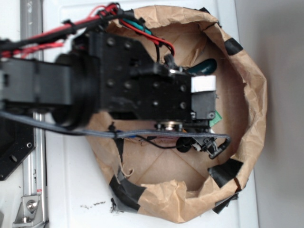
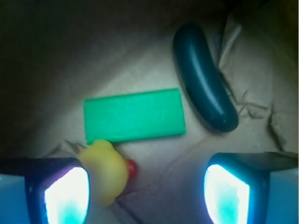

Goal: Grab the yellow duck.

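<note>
- Gripper (image 2: 147, 189): in the wrist view the two fingers stand wide apart at the near edge of the picture, one pad (image 2: 65, 196) at the left and the other at the right, with nothing clamped between them.
- Yellow duck (image 2: 108, 170): sits just inside the left pad, apparently touching or overlapping its inner edge; actual contact cannot be confirmed. Its red-orange beak patch points right into the gap. The right-hand finger is well apart from it.
- Green block (image 2: 134, 115): lies flat just beyond the duck, its near left corner touching or very close to the duck's far side.
- Dark green cucumber-shaped toy (image 2: 203, 79): lies to the far right of the block, apart from the duck.
- Exterior view: the arm (image 1: 118, 80) reaches into a brown paper-walled enclosure (image 1: 251, 95) patched with black tape; the arm hides the duck, with only slivers of green showing past the wrist.
- Step in hand, as judged: alignment just before closing. The duck is off-centre, hard against the left side of the gap.
- To do it well: shift the gripper left so the duck's body sits midway between the pads, then descend and close on the rounded body, not on the beak.
- Risk: closing from the present offset may roll the duck out, or push it against the block. The rounded toy could slip, so a low, centred grip seems safer.
</note>
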Tool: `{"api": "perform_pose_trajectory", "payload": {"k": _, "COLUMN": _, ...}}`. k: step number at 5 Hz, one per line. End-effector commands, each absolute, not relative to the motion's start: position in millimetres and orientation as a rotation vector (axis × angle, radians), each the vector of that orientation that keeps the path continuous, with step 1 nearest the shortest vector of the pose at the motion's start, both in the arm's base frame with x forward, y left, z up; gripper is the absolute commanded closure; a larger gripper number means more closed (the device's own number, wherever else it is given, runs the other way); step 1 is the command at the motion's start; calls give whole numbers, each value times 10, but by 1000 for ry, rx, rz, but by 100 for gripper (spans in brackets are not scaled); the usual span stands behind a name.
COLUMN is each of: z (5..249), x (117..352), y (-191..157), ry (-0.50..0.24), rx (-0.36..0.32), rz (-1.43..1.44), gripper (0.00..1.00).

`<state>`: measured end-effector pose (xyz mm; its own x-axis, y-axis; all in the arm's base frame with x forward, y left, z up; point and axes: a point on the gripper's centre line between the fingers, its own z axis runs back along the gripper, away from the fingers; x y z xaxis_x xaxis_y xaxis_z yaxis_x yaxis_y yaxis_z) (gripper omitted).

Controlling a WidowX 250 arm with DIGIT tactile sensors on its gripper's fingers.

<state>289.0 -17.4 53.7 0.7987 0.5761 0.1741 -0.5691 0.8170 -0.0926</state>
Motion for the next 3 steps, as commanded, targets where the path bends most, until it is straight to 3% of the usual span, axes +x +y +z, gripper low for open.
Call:
{"api": "perform_pose_trajectory", "payload": {"k": 1, "z": 530, "x": 2965, "y": -79, "ry": -211, "rx": -9, "rz": 618, "gripper": 0}}
{"api": "perform_pose_trajectory", "payload": {"k": 3, "z": 331, "x": 2953, "y": -79, "ry": -173, "rx": 4, "rz": 599, "gripper": 0}}
